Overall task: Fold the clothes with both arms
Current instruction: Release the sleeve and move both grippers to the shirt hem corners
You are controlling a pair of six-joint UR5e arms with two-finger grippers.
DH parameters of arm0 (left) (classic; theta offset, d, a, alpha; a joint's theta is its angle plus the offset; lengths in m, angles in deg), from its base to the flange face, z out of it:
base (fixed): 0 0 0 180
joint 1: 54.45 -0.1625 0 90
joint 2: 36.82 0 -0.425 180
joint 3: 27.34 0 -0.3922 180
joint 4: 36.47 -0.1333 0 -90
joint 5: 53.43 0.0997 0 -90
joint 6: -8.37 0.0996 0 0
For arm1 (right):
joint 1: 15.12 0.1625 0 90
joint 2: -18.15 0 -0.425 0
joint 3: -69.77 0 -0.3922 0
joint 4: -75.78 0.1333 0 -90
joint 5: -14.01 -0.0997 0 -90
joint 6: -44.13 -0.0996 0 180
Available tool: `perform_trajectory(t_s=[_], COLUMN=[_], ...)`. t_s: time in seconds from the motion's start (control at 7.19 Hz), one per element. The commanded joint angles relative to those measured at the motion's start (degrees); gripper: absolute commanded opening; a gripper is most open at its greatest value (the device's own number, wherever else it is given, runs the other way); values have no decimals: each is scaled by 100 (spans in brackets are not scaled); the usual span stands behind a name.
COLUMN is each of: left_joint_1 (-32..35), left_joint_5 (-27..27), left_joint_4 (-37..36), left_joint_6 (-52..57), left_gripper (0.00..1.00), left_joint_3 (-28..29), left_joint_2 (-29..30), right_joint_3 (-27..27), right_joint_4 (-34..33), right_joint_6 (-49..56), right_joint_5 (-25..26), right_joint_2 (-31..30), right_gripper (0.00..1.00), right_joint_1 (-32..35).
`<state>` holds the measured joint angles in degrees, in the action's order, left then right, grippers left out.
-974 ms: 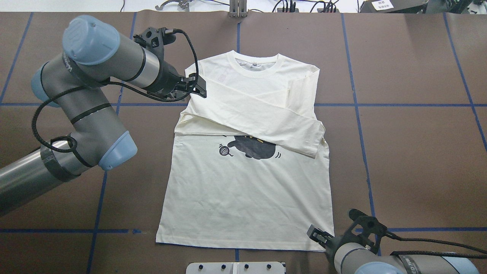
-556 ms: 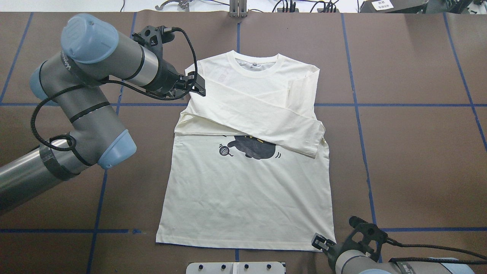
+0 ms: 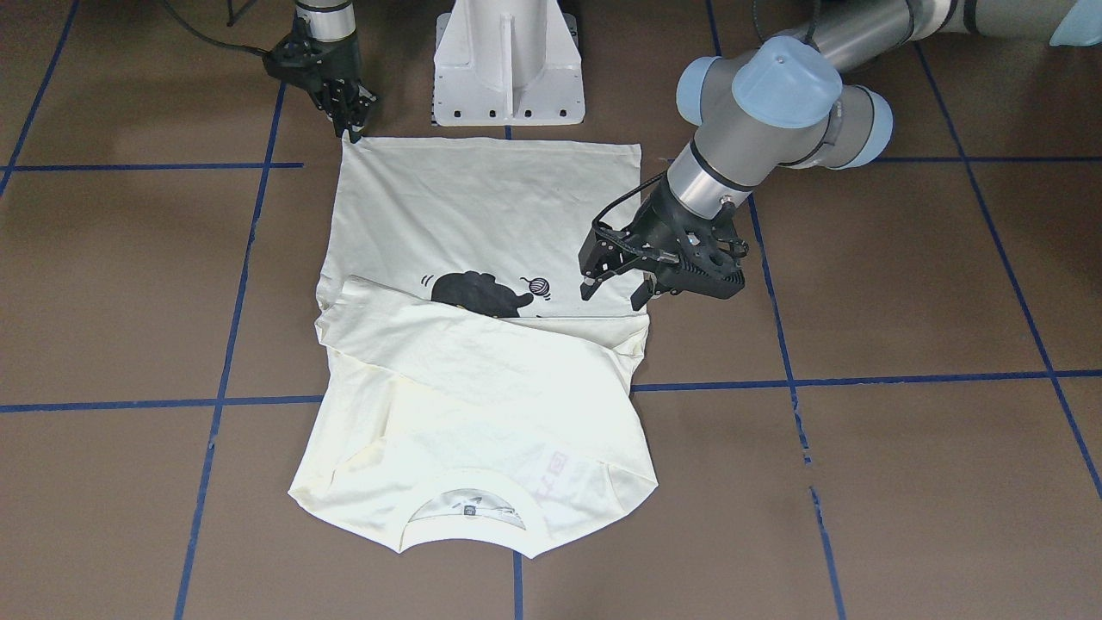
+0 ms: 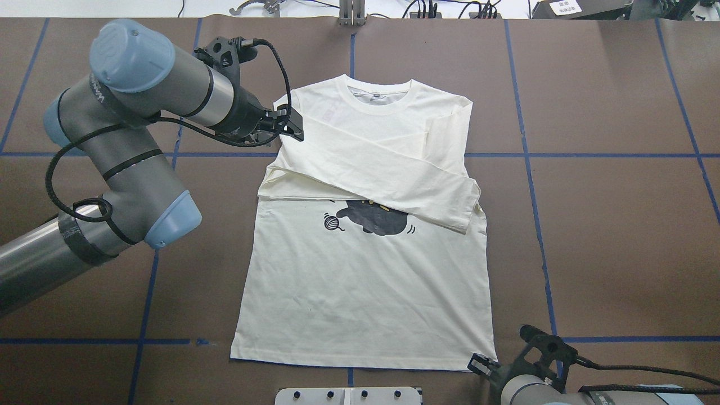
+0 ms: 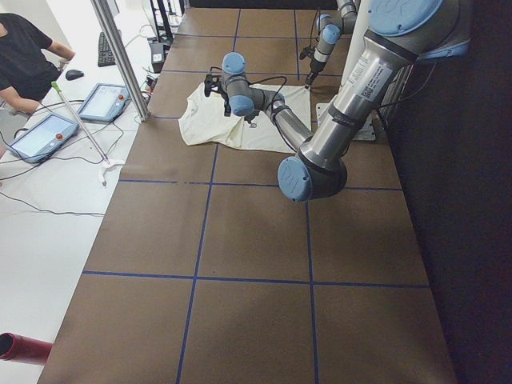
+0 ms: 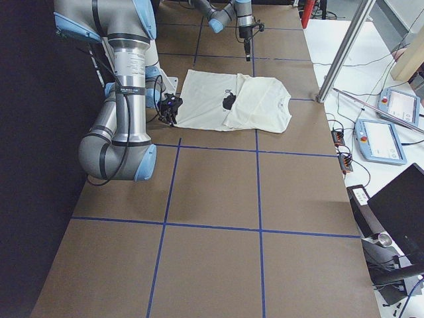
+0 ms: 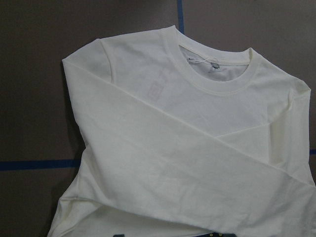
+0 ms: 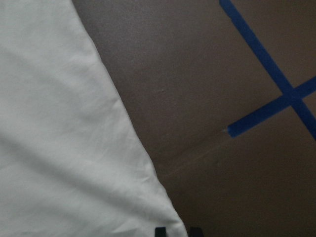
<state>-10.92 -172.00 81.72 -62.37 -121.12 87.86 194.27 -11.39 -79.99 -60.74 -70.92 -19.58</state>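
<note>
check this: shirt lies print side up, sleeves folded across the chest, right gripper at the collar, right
One thing is wrong: the right gripper is at a hem corner of the shirt, as the front-facing view shows. The rest holds: print up, sleeves folded across the chest.

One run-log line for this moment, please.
shirt: flat, sleeves folded across chest | left gripper: open, near shoulder edge | right gripper: at hem corner, grip unclear
</note>
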Motion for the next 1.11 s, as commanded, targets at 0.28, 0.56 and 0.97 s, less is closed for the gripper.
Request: perform_trajectory(t_s=[0.28, 0.56, 0.97], left_joint_1=[-133, -1210, -2522], left_joint_5=[392, 1576, 2607], left_joint_4=[-24, -390, -1182], left_joint_6=[-1338, -1853, -3145], left_gripper=[78, 78, 77], left_joint_3=[-740, -2366, -2548], left_joint_2=[-606, -2170, -2317], right_joint_3=[327, 365, 365], right_joint_4=[-1, -1, -1], right_joint_6=[2, 11, 28], right_joint_5=[-92, -110, -128], right_joint_2=[-5, -58, -67], right_gripper=[0, 0, 0], right_joint_1=[-90, -29, 42])
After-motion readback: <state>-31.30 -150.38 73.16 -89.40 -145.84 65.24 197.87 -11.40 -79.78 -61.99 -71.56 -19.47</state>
